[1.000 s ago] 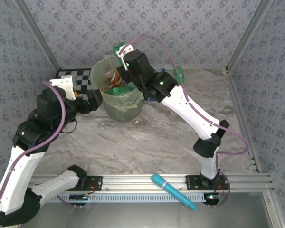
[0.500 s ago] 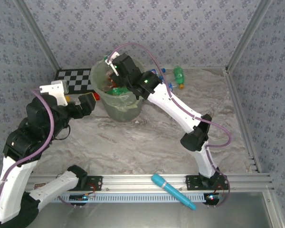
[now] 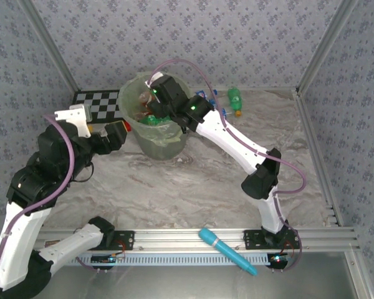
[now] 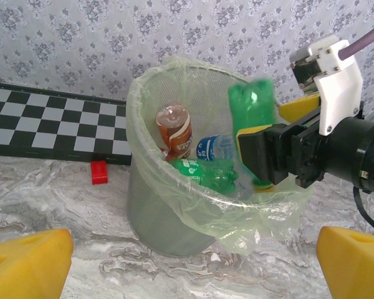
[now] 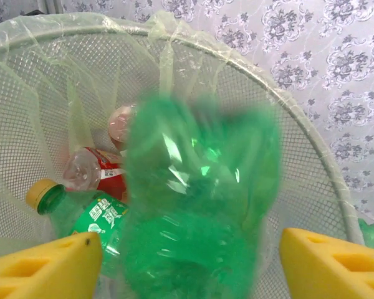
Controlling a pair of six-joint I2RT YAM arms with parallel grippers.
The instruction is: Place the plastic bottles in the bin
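The bin (image 3: 156,143) is a pale-green mesh bucket with a liner bag, standing at the back left. My right gripper (image 3: 152,99) hangs over its mouth, open. A green bottle (image 5: 199,212), blurred, sits loose between the wide-apart yellow fingers (image 5: 43,268), above the bin's rim (image 5: 299,118). The left wrist view shows that bottle (image 4: 252,103) by the right gripper (image 4: 277,128). Inside the bin (image 4: 134,124) lie a brown bottle (image 4: 174,128), a blue-labelled one (image 4: 215,146) and a green one (image 4: 206,171). My left gripper (image 3: 119,132) is open and empty, left of the bin.
Another green bottle (image 3: 235,98) with an orange cap lies at the back, right of the bin. A small red block (image 4: 99,171) sits by the checkerboard (image 3: 96,106). A cyan pen-shaped stick (image 3: 227,251) rests on the front rail.
The right gripper moved down over the bin's mouth, with the green bottle. The left arm drew back a little from the bin.
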